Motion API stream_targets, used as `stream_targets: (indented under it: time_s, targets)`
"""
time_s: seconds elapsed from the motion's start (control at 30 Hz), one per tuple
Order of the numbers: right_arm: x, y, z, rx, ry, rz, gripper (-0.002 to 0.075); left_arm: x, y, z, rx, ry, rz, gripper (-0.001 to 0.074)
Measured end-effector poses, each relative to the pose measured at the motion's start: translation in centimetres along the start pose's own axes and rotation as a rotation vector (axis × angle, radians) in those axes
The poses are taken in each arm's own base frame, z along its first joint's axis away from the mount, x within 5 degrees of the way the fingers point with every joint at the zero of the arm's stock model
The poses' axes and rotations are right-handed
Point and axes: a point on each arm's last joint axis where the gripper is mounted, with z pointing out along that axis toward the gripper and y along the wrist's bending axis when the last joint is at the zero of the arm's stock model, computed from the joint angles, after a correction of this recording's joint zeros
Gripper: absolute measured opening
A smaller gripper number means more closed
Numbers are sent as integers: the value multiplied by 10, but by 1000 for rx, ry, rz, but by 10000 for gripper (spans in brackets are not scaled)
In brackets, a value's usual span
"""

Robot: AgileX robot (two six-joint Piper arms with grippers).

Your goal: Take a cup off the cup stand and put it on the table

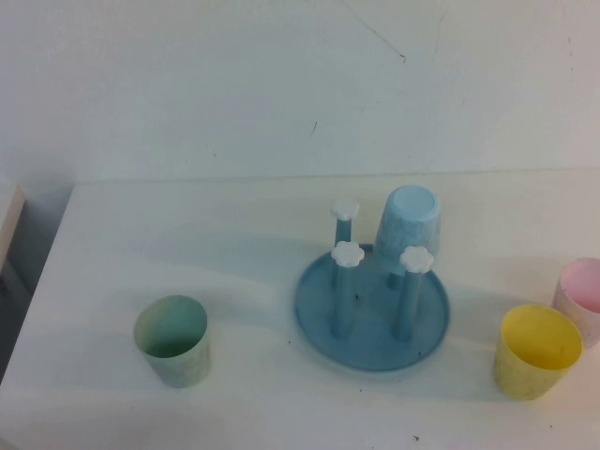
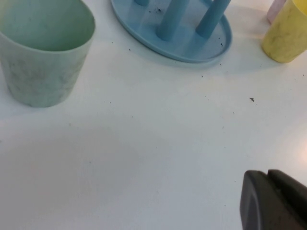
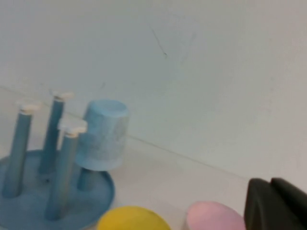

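Observation:
The yellow cup (image 1: 537, 352) stands upright on the white table (image 1: 281, 403), to the right of the blue cup stand (image 1: 319, 319). It also shows in the left wrist view (image 2: 288, 33) and the right wrist view (image 3: 132, 219). A light blue cup (image 1: 410, 225) sits upside down on the stand's far right peg. Neither gripper shows in the high view. My left gripper (image 2: 267, 173) is shut and empty over bare table in front of the stand. My right gripper (image 3: 271, 181) is shut and empty, near the pink cup.
A pale green cup (image 1: 172, 339) stands upright on the table left of the stand. A pink cup (image 1: 581, 295) stands at the right edge, just behind the yellow cup. A white wall rises behind the table's back edge.

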Motion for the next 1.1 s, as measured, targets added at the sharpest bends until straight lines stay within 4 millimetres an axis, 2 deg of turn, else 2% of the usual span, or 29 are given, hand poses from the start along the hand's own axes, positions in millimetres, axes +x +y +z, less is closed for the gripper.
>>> stream_targets:
  time_s: [0.23, 0.47, 0.67, 1.1]
  targets:
    - [27, -7, -15, 219, 105, 72, -1, 0, 0, 0, 0, 0, 0, -2]
    - [53, -6, -27, 283, 373, 135, -1, 0, 0, 0, 0, 0, 0, -1]
    - [55, -6, -28, 295, 391, 172, -1, 0, 0, 0, 2, 1, 0, -1]
    - [55, -5, -28, 266, 408, 57, -1, 0, 0, 0, 4, 3, -4, -2]
